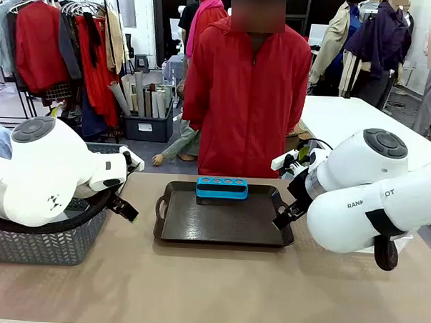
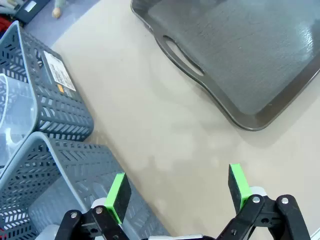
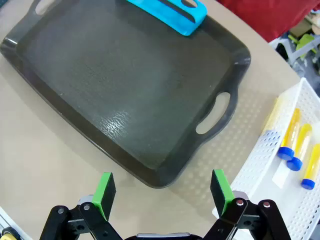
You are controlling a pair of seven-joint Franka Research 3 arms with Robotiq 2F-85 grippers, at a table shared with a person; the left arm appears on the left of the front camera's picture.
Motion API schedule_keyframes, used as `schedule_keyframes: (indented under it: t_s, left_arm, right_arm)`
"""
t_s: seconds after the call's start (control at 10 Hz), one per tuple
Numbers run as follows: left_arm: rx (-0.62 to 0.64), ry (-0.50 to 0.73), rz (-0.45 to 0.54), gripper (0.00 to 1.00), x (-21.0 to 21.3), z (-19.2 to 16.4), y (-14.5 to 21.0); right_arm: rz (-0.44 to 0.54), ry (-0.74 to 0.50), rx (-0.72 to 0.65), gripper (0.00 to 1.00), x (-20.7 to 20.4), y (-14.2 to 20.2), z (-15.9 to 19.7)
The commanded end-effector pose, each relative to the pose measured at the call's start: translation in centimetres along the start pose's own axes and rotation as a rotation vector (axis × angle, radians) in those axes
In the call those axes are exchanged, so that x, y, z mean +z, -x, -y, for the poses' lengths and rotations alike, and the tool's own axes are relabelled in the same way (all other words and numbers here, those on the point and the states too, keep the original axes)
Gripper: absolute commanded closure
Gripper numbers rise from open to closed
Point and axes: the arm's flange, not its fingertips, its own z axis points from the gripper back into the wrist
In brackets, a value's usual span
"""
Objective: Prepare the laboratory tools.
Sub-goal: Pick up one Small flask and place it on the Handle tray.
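Both sets of jaws stand spread with nothing between them: the left gripper (image 2: 178,192) hangs over bare table (image 2: 165,130) just beside the grey mesh baskets (image 2: 60,100), and the right gripper (image 3: 162,191) hangs over the near corner of the dark tray (image 3: 125,100), close to the white lattice basket (image 3: 257,162). The amber tubes (image 3: 292,142) lie side by side in that lattice basket, blue caps toward the gripper. They look light, slim and smooth, so they are likely to roll or slip. A pinch across the body just above the cap seems the safest hold, though the neighbouring tubes leave the fingers little room. The blue rack (image 1: 221,187) stands on the tray at its far edge, and its holes look empty. It also looks light and may slide or tip if a tube is pushed in off-centre. Something clear-walled (image 2: 15,115) sits in one grey basket, perhaps the measuring jug, but the wrist view is too partial to say. The table covering is matte beige and looks grippy, while the tray floor is textured inside a raised rim. A person in a red jacket (image 1: 247,98) stands at the far side directly behind the rack, with clothes rails (image 1: 63,40) beyond.
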Motion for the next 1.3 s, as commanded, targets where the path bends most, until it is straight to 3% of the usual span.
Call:
schedule_keyframes:
  t_s: [0.0, 1.2]
  left_arm:
    - [0.000, 0.000, 0.000, 0.00, 0.01, 0.00, 0.00]
    - [0.000, 0.000, 0.000, 0.00, 0.01, 0.00, 0.00]
  right_arm:
    - [0.000, 0.000, 0.000, 0.00, 0.00, 0.00, 0.00]
    - [0.000, 0.000, 0.000, 0.00, 0.00, 0.00, 0.00]
